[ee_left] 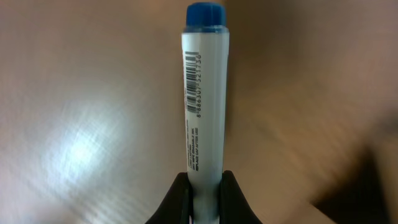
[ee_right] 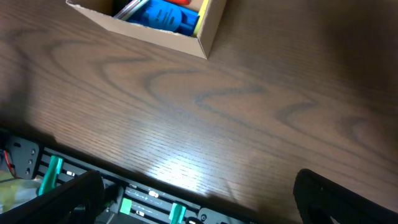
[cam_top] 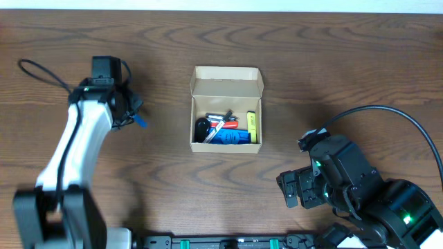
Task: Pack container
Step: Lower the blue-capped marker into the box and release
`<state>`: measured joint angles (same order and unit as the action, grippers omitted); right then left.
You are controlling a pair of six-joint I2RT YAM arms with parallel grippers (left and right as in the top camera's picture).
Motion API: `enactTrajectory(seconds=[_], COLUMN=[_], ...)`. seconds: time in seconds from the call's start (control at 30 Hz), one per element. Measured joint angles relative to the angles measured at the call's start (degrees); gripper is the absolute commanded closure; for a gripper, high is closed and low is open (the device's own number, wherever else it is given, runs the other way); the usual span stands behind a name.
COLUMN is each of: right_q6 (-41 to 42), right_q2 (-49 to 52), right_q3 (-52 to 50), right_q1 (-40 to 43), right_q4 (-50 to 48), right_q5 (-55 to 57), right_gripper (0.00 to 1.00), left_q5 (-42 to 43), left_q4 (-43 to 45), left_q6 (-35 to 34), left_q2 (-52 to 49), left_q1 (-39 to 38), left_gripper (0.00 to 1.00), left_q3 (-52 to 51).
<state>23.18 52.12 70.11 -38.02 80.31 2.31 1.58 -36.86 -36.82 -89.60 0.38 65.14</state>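
Note:
The tan cardboard container stands open mid-table with its flap lid raised at the back. It holds a blue item, a yellow marker, a red-handled tool and a black piece. Its near corner shows in the right wrist view. My left gripper is left of the box, shut on a white marker with a blue cap, above the wood. Only the marker's blue tip shows from overhead. My right gripper is open and empty at the front right, its fingers spread wide.
A black rail with green clips runs along the table's front edge under my right gripper. A black cable arcs over the right side, another loops at the far left.

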Motion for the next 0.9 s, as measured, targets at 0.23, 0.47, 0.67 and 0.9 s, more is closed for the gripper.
enactTrajectory(seconds=[0.23,0.47,0.67,0.9], right_q6=[0.00,0.00,0.00,0.00], right_q2=[0.00,0.00,0.00,0.00], right_q3=[0.00,0.00,0.00,0.00], right_q1=[0.00,0.00,0.00,0.00], right_q4=[0.02,0.02,0.02,0.02], right_q5=[0.02,0.00,0.02,0.00], right_gripper=[0.01,0.01,0.01,0.01], left_q5=[1.73,-1.60,0.26,2.14], left_q4=[4.37,3.96,4.11,3.58], left_q6=[25.33,43.63,65.92,84.35], left_q2=[11.82,11.08,7.32,2.69], left_q1=[-10.99,-25.42,-32.76,-35.60], left_gripper=[0.95,0.94,0.94,0.94], left_q3=[0.24,2.75,3.04,3.04])
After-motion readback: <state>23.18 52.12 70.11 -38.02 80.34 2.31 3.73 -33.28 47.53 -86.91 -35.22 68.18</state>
